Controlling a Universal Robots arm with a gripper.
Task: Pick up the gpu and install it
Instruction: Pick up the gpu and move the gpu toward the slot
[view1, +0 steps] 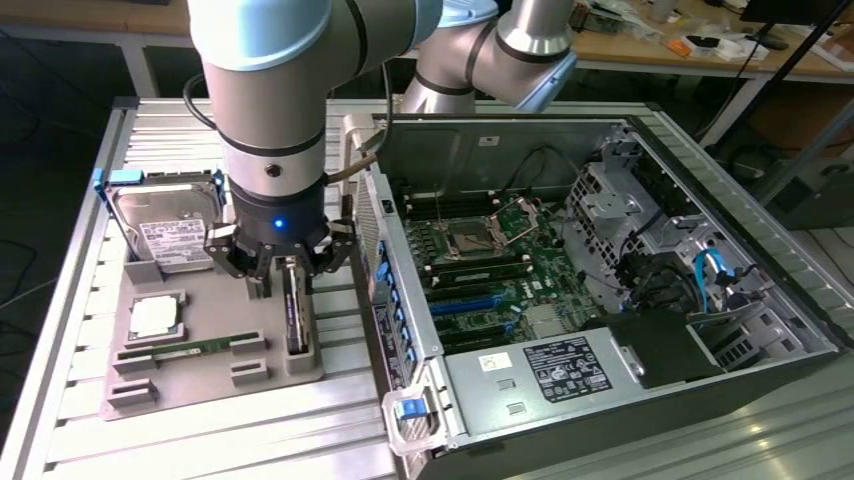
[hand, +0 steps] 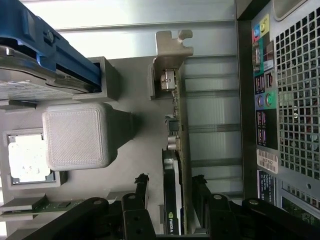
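The gpu (view1: 296, 318) is a thin dark card standing on its edge in a slot of the grey holder tray (view1: 200, 385), just beside the open computer case (view1: 601, 280). My gripper (view1: 284, 268) is lowered over the card's upper end. In the wrist view the gpu (hand: 175, 145) runs between my two black fingers (hand: 141, 186), its silvery bracket at the far end. My gripper (hand: 171, 189) is open and straddles the card, with a visible gap on one side and the other finger close to it.
The tray also carries a hard drive in a blue frame (view1: 167, 225), a square processor (view1: 156, 317) and a green memory stick (view1: 200, 348). The case lies open with the motherboard (view1: 487, 270) exposed. Its rear panel (hand: 290, 100) stands close beside the card.
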